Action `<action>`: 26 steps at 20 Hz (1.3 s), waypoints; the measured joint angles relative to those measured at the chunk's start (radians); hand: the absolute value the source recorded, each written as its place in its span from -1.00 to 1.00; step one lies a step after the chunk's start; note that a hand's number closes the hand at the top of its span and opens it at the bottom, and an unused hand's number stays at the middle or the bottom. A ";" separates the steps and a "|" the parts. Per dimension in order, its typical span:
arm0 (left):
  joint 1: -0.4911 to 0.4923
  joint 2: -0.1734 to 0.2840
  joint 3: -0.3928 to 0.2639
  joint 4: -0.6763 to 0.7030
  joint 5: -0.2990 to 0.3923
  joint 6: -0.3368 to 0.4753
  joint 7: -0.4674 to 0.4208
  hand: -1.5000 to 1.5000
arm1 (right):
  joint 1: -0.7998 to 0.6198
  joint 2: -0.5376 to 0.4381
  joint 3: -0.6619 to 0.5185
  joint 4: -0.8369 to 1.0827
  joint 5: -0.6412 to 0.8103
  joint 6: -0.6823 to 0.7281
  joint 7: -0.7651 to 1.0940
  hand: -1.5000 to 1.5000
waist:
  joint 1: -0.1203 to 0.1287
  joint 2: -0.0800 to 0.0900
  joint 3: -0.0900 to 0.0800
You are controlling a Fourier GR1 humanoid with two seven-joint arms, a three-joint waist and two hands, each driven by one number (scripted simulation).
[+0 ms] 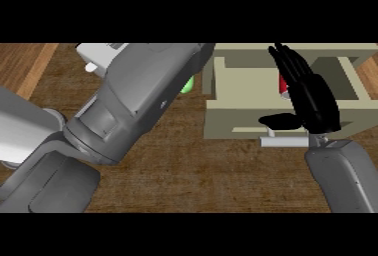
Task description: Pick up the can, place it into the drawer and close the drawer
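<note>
Can (283, 85) is lying inside the open drawer (244, 107) at the upper right of the head view, only a red sliver of it showing beside the right hand (314, 97), which is crossing in front of it. That hand is reaching over the drawer with fingers straight and thumb (280, 120) spread toward the front panel; it is grasping nothing, which suggests the can is already released and the placing step is done. Just below the thumb, the drawer's grey handle (284, 142) is sticking out toward the robot, and the hand appears to be sitting where it could push the front shut, the one step judged left. The left forearm (140, 95) is slanting across the middle of the counter (199, 175), filling much of the view; its hand is hidden, so whether it is released or clenched cannot be told. A green object (188, 85) is peeking out from behind that forearm, and a white object (100, 55) is showing at the top left. Counted: one can, one drawer, one handle, two forearms, one hand in sight
</note>
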 measured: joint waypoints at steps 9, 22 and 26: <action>0.045 0.059 0.007 -0.040 -0.030 -0.016 0.023 -1.00 | -0.189 0.079 -0.017 0.416 0.132 -0.209 -0.072 -1.00 | 0.025 -0.006 0.000; 0.142 0.162 -0.010 -0.188 -0.064 -0.058 0.118 -1.00 | -0.499 0.106 -0.135 0.890 0.227 -0.496 -0.091 -1.00 | 0.072 -0.007 0.000; 0.187 0.195 -0.017 -0.253 -0.070 -0.072 0.140 -1.00 | -0.571 0.101 -0.161 0.989 0.233 -0.537 -0.101 -1.00 | 0.086 -0.006 -0.001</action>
